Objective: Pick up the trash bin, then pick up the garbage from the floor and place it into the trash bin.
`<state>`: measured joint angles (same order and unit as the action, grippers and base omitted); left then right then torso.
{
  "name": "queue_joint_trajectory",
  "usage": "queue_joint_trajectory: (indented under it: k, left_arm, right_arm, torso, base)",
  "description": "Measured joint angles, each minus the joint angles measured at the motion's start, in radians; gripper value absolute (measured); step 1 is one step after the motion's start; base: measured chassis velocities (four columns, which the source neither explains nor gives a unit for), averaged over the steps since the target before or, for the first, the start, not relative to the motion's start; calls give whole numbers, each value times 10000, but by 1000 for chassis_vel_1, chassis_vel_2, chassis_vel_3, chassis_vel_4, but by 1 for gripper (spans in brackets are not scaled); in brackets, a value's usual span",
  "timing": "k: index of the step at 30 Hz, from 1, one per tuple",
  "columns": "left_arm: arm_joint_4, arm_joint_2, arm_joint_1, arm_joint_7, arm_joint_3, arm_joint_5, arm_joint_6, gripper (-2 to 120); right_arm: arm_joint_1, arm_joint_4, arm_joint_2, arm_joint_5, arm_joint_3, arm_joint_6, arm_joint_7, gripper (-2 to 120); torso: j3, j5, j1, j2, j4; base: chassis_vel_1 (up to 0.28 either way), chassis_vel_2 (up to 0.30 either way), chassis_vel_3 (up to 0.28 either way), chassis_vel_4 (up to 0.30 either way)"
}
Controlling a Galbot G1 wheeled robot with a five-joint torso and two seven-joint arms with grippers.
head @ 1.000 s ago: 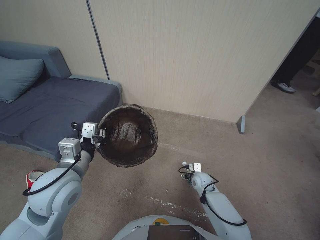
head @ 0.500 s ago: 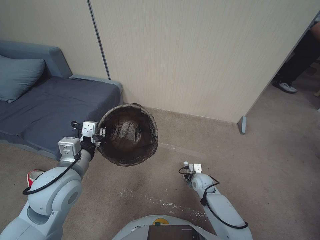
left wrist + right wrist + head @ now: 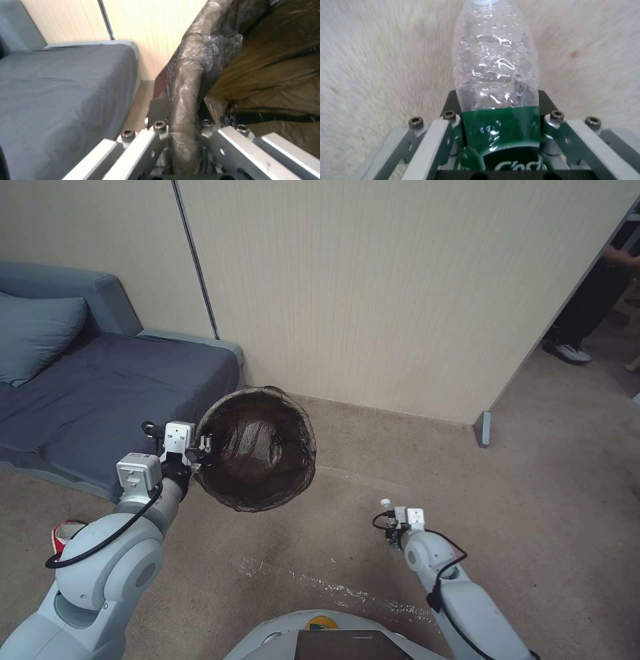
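Note:
The trash bin (image 3: 257, 457), lined with a dark brown bag, hangs tilted above the carpet with its opening facing me. My left gripper (image 3: 200, 450) is shut on its near-left rim; in the left wrist view the bag-covered rim (image 3: 186, 82) runs between the fingers of the left gripper (image 3: 183, 120). Low over the carpet at the right, my right gripper (image 3: 395, 528) is shut on a clear plastic bottle (image 3: 496, 67) with a green label, a piece of the garbage. In the right wrist view the right gripper (image 3: 500, 107) clamps the label end, and the bottle's neck points away.
A grey-blue sofa (image 3: 100, 387) with a cushion stands at the left, close behind the bin. A beige panel wall (image 3: 373, 293) runs ahead and ends at a post (image 3: 483, 429). A red-and-white item (image 3: 63, 532) lies on the carpet beside my left arm. Open carpet (image 3: 547, 500) spreads to the right.
My right arm has risen with the bottle in its gripper. The left arm and the bin have held still.

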<state>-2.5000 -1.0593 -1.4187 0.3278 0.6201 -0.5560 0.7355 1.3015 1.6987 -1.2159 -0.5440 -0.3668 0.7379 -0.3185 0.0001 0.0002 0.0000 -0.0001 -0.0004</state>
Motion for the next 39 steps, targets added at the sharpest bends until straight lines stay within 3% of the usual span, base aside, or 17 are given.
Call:
queue_joint_trajectory:
  k: [7, 10, 14, 19, 24, 32, 34, 36, 39]
  left_arm:
    - [0, -45, -46, 25, -53, 61, 0, 0]
    - [30, -60, -29, 25, -72, 114, 0, 0]
    - [45, -88, -4, 20, -96, 139, 0, 0]
    - [94, -142, 8, 11, -175, 182, 0, 0]
    - [148, -182, 11, 0, -212, 210, 0, 0]
    - [248, -266, 61, -15, -215, 274, 0, 0]
    - [324, -315, 97, -20, -223, 326, 0, 0]
    - [339, -326, 107, -21, -227, 334, 0, 0]
    - [445, -351, 136, -35, -236, 392, 0, 0]
  right_arm:
    - [858, 2463, 976, -869, -1079, -7, 50, 28]
    - [1223, 4244, 1806, -1911, -1806, -12, -12, 28]
    - [1220, 5478, 2451, -2964, -2351, -13, -127, 28]
    - [807, 6393, 3136, -3808, -2650, -44, -106, 28]
    - [-108, 7214, 3920, -4612, -2791, -704, 565, 28]
    - [-2477, 7795, 4902, -6109, -2007, -1131, 810, 28]
    - [-3546, 7818, 5005, -6426, -1099, -1197, 813, 28]
    - [-3735, 7800, 5005, -6463, -907, -1206, 828, 28]
    - [-5434, 7289, 5005, -6625, 905, -1260, 967, 28]
  torso:
    - [0, 0, 0, 0, 2]
    - [-1, -1, 0, 0, 0]
    - [-1, -2, 0, 0, 2]
    - [-1, -2, 0, 0, 5]
    - [-1, -1, 0, 0, 4]
    - [-1, -3, 0, 0, 5]
    - [-1, -3, 0, 0, 4]
    - [0, -3, 0, 0, 6]
    - [0, -3, 0, 0, 2]
  base:
    - [0, 0, 0, 0]
    - [0, 0, 0, 0]
    - [0, 0, 0, 0]
    - [0, 0, 0, 0]
    - [0, 0, 0, 0]
    - [0, 0, 0, 0]
    - [0, 0, 0, 0]
    - [0, 0, 0, 0]
    - [0, 0, 0, 0]
